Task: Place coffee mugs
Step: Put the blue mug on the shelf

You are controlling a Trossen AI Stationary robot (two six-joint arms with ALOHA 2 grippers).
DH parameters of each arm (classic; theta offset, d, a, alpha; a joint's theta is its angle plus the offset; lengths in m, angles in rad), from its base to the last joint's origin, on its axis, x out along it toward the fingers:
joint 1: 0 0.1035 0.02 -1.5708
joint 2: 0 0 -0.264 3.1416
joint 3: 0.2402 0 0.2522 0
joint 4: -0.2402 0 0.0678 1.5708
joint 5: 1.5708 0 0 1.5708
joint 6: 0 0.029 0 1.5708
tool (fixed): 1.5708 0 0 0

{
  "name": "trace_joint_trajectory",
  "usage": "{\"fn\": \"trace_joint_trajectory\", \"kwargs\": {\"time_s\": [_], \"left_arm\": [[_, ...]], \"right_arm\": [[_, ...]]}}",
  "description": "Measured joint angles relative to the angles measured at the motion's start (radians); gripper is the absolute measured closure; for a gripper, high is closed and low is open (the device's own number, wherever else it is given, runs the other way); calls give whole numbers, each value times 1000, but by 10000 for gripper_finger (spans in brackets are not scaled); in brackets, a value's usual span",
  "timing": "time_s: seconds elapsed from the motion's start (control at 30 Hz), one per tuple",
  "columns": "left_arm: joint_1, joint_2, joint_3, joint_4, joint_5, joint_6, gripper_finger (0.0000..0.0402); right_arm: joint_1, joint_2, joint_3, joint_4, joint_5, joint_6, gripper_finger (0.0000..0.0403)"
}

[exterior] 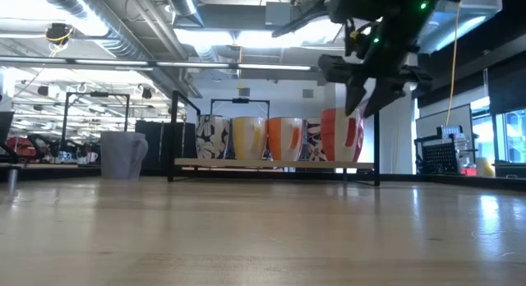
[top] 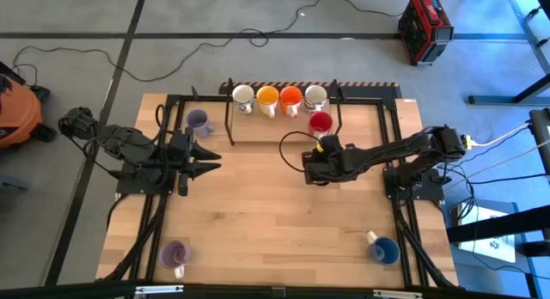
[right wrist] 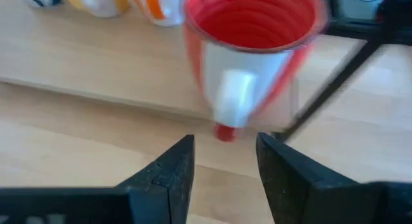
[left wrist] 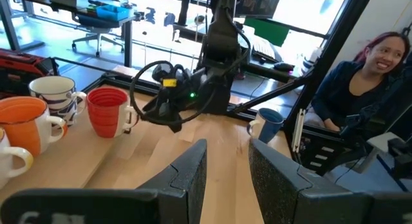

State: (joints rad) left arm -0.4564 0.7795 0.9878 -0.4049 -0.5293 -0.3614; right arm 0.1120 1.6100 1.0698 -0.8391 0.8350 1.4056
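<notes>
Four mugs stand in a row on the low wooden shelf [top: 258, 131] at the table's far edge: white [top: 243, 95], yellow-orange [top: 267, 97], orange-red [top: 290, 98] and cream [top: 315, 95]. The red mug [top: 320, 121] stands upright on the shelf in front of the cream one, its handle [right wrist: 232, 98] turned to my right gripper [right wrist: 224, 143]. That gripper [top: 323, 146] is open, just short of the handle, touching nothing. My left gripper [top: 209, 159] waits open over the table's left half. Two pale purple mugs [top: 199, 121] [top: 173, 254] and a blue mug [top: 384, 249] stand on the table.
A black frame [top: 229, 110] stands around the shelf, with uprights on both sides of the mug row. A red case [top: 424, 24] and an orange vacuum [top: 17, 110] stand on the floor beyond the table. A person [left wrist: 367, 76] sits past the table's right side.
</notes>
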Motion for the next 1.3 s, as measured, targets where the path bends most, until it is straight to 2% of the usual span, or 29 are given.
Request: {"fn": "trace_joint_trajectory", "kwargs": {"time_s": [0.37,0.57,0.8,0.9,1.1,1.3], "left_arm": [[0,1,0,-5,0,-1,292],[0,0,0,-2,-1,-2,292],[0,4,0,2,-3,-3,292],[0,8,0,-6,-1,-3,292],[0,13,0,-5,-1,-3,292],[0,13,0,-4,-2,4,292]], "right_arm": [[44,-50,122,-204,-110,-32,247],[103,-77,172,-237,-183,-80,209],[253,-107,280,-271,-419,-225,192],[326,-107,301,-263,-521,-222,192],[458,-106,304,-264,-675,-23,191],[559,-106,304,-263,-836,264,191]]}}
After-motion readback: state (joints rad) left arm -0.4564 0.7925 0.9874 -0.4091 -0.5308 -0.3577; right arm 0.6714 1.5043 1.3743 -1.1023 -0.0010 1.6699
